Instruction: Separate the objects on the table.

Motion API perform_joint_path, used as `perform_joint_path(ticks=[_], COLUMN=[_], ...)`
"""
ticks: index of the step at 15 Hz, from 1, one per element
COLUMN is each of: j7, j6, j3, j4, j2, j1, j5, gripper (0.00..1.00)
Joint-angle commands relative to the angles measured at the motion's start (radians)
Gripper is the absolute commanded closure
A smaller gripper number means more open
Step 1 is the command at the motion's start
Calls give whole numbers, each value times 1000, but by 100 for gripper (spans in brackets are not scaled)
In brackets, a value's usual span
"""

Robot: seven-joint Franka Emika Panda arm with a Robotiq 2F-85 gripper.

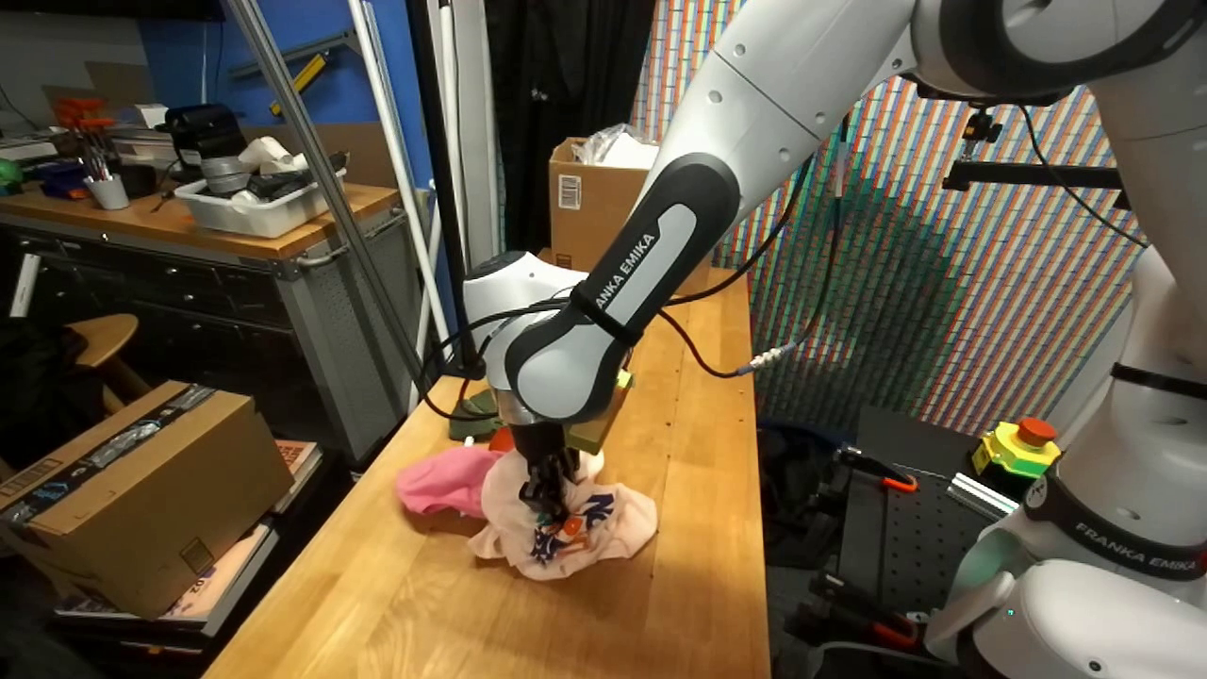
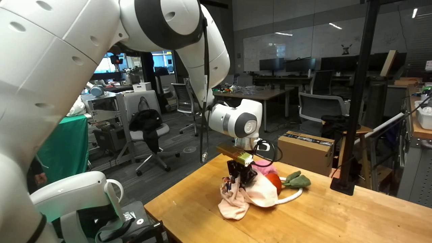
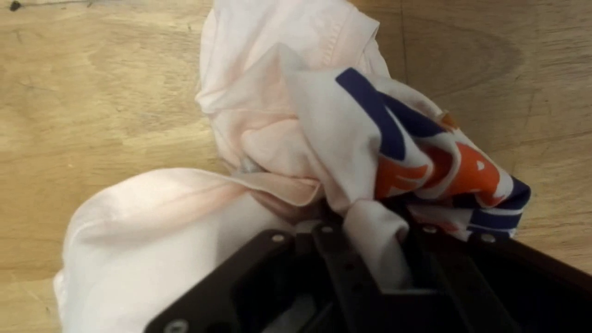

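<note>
A white cloth [image 3: 277, 134] with navy and orange print lies crumpled on the wooden table [image 1: 698, 604]. My gripper [image 3: 377, 219] points down into it, a fold of cloth rising between the fingers; it is closing on that fold, with the fingertips buried. In an exterior view the gripper [image 1: 554, 505] meets the cloth [image 1: 613, 542] near its print. Beside it lies a pink cloth [image 1: 443, 481]. From under the white cloth's edge come a red item [image 2: 274, 182] and a thin white cord [image 2: 291, 198]. A green item [image 2: 297, 181] rests against the cord.
On the table's far end stands an open cardboard box [image 1: 589, 217]. A black post [image 2: 342, 185] is mounted at the table edge near the green item. Another cardboard box [image 1: 141, 500] sits off the table. Black cables [image 1: 462, 330] loop around my wrist.
</note>
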Motion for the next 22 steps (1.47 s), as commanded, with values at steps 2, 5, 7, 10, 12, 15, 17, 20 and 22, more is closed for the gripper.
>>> perform_joint_path(ticks=[2,5,7,10,12,15,17,20,22], j7=[22,20,19,17,7,32,50,81,104], j6=[-30,-43,-47,-69,-83,-74,-63,-63,-79], j3=[-23,-32,-41,-59,-67,-90,-106,-126,-136], j4=[20,12,1,-24,-40,-57,-74,-92,-91], j2=[1,-21,-49,-119,-177,-270,-335,-421,-471], j1=[8,5,2,-10,-24,-33,-39,-56,-67], j5=[-5,-10,-16,-21,-19,-32,-47,-74,-91], gripper=[98,96,96,96,96,96,96,96,96])
